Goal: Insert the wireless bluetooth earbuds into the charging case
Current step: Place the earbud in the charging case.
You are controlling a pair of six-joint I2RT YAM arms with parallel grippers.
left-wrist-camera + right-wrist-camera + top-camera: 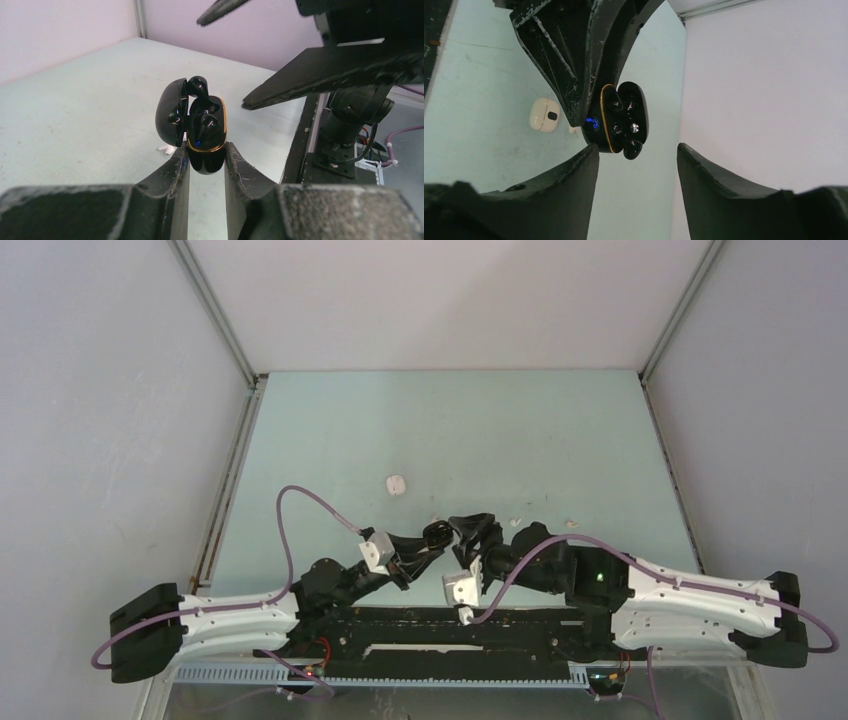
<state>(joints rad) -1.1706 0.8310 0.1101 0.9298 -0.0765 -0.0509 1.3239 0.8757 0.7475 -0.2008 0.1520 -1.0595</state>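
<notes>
One black earbud [204, 129] is sitting down in its well, while the second earbud [197, 86] is poking up past the top edge, looking not quite seated. Both are riding in the black charging case [207, 161], its lid [170, 107] hanging open. The left gripper [206, 148] is clamping the case by its base, up off the table [450, 430]. The right gripper [638, 147] is hovering just beside it, jaws spread, grasping nothing. By my read we're nearing the finish: press that bud home, then close up. A white case [397, 484] is lying apart on the table.
</notes>
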